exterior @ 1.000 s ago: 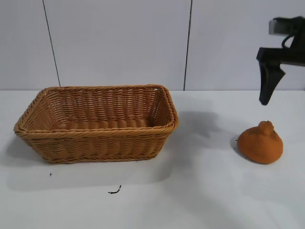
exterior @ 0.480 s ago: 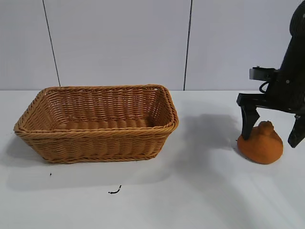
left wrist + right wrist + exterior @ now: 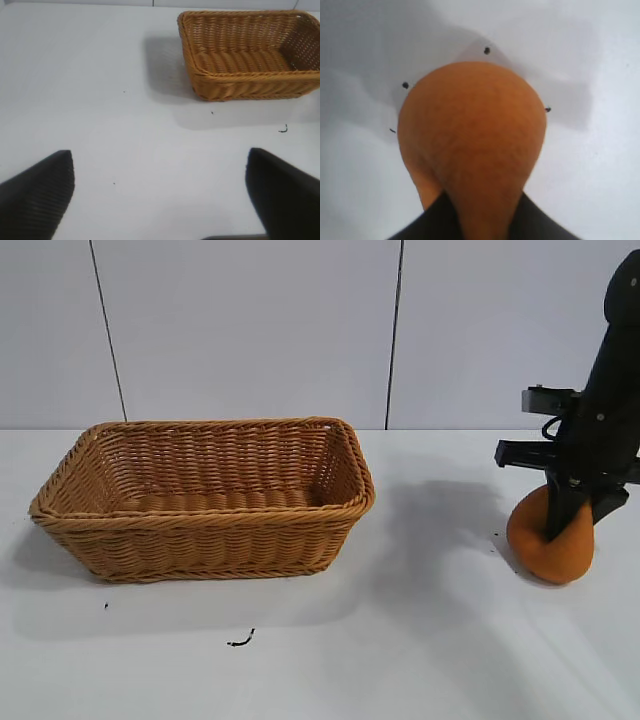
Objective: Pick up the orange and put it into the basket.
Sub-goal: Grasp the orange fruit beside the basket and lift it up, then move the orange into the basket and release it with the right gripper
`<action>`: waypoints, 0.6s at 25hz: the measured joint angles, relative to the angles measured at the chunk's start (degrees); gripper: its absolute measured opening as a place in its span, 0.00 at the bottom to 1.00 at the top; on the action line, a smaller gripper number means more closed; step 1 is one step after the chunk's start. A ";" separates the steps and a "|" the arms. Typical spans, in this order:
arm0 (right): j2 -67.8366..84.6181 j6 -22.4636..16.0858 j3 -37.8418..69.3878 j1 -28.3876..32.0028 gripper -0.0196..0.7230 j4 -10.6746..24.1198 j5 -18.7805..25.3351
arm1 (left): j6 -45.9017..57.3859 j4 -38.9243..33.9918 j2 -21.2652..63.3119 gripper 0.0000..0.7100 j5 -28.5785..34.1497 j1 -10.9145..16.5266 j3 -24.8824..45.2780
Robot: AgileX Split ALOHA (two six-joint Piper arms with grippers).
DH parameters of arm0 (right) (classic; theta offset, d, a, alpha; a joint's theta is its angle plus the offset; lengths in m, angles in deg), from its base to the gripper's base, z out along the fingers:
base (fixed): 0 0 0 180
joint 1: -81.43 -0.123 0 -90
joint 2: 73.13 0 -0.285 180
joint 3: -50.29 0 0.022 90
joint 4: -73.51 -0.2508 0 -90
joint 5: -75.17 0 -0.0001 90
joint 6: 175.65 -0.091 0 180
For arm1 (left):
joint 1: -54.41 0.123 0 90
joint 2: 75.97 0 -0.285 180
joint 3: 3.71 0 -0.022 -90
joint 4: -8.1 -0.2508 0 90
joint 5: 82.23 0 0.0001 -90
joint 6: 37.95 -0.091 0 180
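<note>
- Orange fruit: the orange [image 3: 548, 545] sits at the right end of the white worktop [image 3: 400, 640], well apart from the basket [image 3: 205, 498].
- My right gripper [image 3: 566, 525] is down on the orange, its dark fingers [image 3: 560, 520] closed against the fruit's upper part, so only the rounded lower body shows below them in the exterior view.
- From my right wrist view the orange [image 3: 472, 145] fills the middle of the picture, with its narrow knobby end pinched between the two black finger tips [image 3: 540, 220] at the edge; the jaws stand only as far apart as that narrow end allows.
- I cannot tell whether the orange rests on the worktop or is just clear of it; a shadow lies close around it.
- A few small dark specks [image 3: 486, 50] dot the worktop beside the fruit.
- The basket stands upright on the left half of the worktop, tan wicker with flared sides and a braided rim, nothing visible inside it.
- A small dark mark [image 3: 240, 640] lies on the worktop in front of the basket.
- My left gripper [image 3: 160, 195] hovers over bare worktop with its two black fingers [image 3: 40, 190] spread wide and nothing between them; the basket [image 3: 250, 55] shows farther off in that view.
</note>
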 joint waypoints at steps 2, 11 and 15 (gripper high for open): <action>1.79 0.00 -3.38 0.00 0.10 0.07 1.74 | 0.00 0.00 0.00 0.94 0.00 0.00 0.00; 3.40 -1.26 -14.62 -6.17 0.10 0.47 5.31 | 0.00 0.00 0.00 0.94 0.00 0.00 0.00; 3.40 -3.09 -16.63 -11.78 0.10 0.47 4.58 | 0.00 0.00 0.00 0.94 0.00 0.00 0.00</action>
